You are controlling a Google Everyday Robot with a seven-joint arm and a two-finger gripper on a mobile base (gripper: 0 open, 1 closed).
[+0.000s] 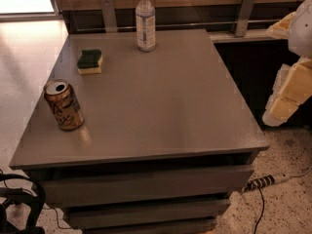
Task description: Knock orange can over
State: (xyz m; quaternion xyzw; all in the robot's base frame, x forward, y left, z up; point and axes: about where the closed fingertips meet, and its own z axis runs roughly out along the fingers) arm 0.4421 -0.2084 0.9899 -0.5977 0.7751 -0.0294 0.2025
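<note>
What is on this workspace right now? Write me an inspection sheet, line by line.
Surface: grey table top, with drawer-like fronts below it.
Job's things: can upright near the front left edge, not knocked over.
Clutter: bottle upright at the back edge; sponge at back left, lying flat, green side up.
Gripper: probably the pale part at the right edge, off the table and far from the can.
Cables: power strip with its lead on the floor at lower right; dark cable loops at lower left.
Surroundings: speckled floor; wooden wall with a metal rail behind.
</note>
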